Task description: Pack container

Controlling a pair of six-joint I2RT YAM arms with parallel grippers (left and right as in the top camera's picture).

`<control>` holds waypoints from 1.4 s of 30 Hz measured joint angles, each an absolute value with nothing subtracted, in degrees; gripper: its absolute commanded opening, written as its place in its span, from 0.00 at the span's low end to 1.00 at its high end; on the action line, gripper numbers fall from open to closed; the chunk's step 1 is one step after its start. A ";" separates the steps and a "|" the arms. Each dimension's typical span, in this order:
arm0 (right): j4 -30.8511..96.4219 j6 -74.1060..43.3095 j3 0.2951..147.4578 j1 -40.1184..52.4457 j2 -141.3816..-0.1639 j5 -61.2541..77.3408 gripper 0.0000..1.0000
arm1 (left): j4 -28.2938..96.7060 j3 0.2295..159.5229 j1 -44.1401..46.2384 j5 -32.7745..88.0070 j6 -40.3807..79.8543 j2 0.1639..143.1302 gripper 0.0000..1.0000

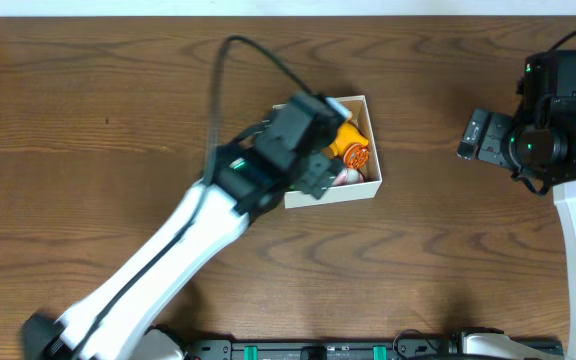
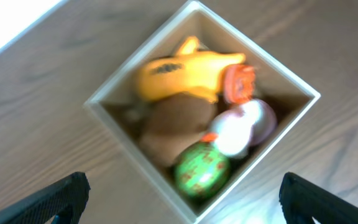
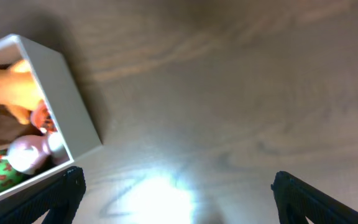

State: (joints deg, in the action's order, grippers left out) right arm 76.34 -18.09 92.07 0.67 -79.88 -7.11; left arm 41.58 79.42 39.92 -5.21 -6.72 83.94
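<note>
The container (image 1: 371, 186) is a small white-walled cardboard box at the table's middle, and my left arm covers its left half. The left wrist view looks straight down into the container (image 2: 106, 118). It holds a yellow toy (image 2: 179, 74), an orange toy (image 2: 238, 84), a brown toy (image 2: 176, 124), a pink and white toy (image 2: 244, 124) and a green ball (image 2: 202, 169). My left gripper (image 2: 179, 199) is open and empty above the box. My right gripper (image 3: 178, 196) is open and empty over bare wood, right of the container (image 3: 61, 99).
The right arm (image 1: 543, 130) sits at the table's right side, well apart from the box. The left arm (image 1: 168, 270) runs from the front left edge up to the box. Bright glare lies on the wood (image 3: 160, 193) under the right gripper.
</note>
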 measured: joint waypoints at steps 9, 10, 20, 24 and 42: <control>68.14 -6.87 91.85 6.39 -75.37 -2.81 0.99 | 55.00 79.44 28.73 -17.04 4.10 63.51 0.98; 67.75 -6.22 91.83 7.40 -74.06 -2.52 0.99 | 56.40 79.44 26.76 -17.63 5.48 61.54 0.98; 67.33 -3.88 91.88 14.09 -57.28 -1.69 0.99 | 65.69 79.44 13.74 -19.79 12.58 50.33 0.98; 69.38 -3.90 91.88 14.09 -54.41 -1.69 0.99 | 67.48 79.44 12.84 -19.79 13.32 50.57 0.98; 72.88 -4.05 91.88 14.09 -53.89 -1.69 0.99 | 67.53 79.44 12.84 -19.77 13.54 50.85 0.98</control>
